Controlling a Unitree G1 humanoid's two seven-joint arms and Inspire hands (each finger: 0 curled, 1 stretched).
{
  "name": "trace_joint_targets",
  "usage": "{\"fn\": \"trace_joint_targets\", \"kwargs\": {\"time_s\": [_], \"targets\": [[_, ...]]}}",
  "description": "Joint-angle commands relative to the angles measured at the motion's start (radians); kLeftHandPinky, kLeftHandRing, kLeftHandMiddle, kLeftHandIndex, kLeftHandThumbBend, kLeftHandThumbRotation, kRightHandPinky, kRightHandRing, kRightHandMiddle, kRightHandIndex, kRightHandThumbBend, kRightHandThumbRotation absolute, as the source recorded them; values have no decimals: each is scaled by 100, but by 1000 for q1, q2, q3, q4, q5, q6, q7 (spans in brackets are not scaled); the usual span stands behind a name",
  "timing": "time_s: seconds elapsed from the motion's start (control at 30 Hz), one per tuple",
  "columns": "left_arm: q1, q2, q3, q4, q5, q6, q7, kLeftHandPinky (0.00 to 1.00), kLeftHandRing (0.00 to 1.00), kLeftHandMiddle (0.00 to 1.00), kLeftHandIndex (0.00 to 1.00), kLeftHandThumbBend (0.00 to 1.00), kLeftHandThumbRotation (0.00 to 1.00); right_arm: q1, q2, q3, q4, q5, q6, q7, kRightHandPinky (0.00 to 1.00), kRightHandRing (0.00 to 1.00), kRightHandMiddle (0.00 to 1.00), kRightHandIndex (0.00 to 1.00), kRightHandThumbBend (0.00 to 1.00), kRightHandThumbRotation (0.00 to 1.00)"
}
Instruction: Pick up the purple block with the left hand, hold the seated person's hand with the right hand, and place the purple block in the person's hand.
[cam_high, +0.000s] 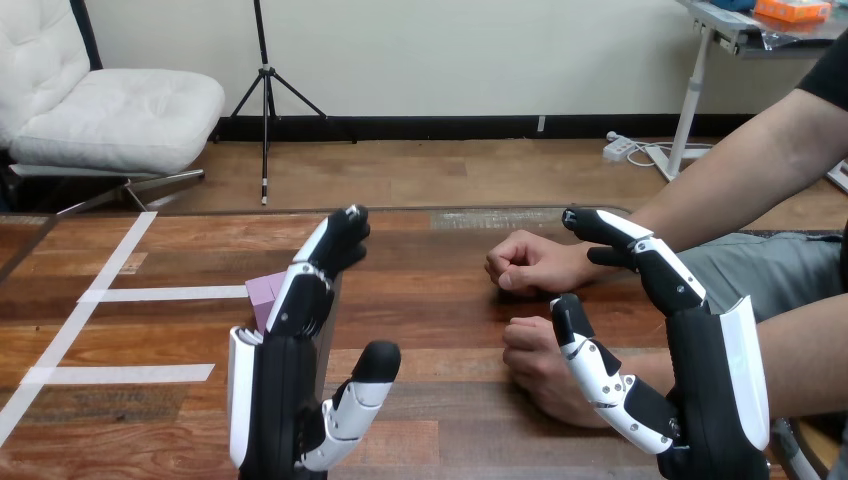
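Purple block (262, 293) lies on the wooden table (430, 300), left of centre. Only its left part shows past the left hand's fingers, which stand in front of it; whether they touch it cannot be told. The left hand (275, 400) comes in from six o'clock, fingers stretched nearly straight toward twelve and thumb spread toward three, holding nothing. A white tape strip (165, 294) on the table runs from beside the block toward nine o'clock. At three o'clock from the block, well apart from it, the person's far hand (525, 263) rests on the table in a loose fist. The person's near hand (535, 365), also curled, sits at six o'clock from that one. The right hand (715, 390) enters at five o'clock, fingers extended and clasping nothing; its fingertips lie over the far wrist, its thumb points toward eleven o'clock beside the near hand, and contact with either cannot be told
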Motion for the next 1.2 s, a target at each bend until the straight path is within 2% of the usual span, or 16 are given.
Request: {"fn": "trace_joint_targets", "kwargs": {"time_s": [0.0,0.17,1.17], "targets": [[-69,10,22,-28,5,-4,-10,83,86,87,86,68,75,-32,18,0,2,7,-19,-14,72,78,77,75,34,43],[-82,13,45,-28,14,-6,-9,83,86,88,86,68,76,-35,19,-2,7,4,-24,-18,73,78,77,75,34,43],[-114,31,92,-36,-42,14,-39,82,86,87,85,69,75,-27,18,-6,1,-2,-22,-26,73,79,78,75,34,42]]}}
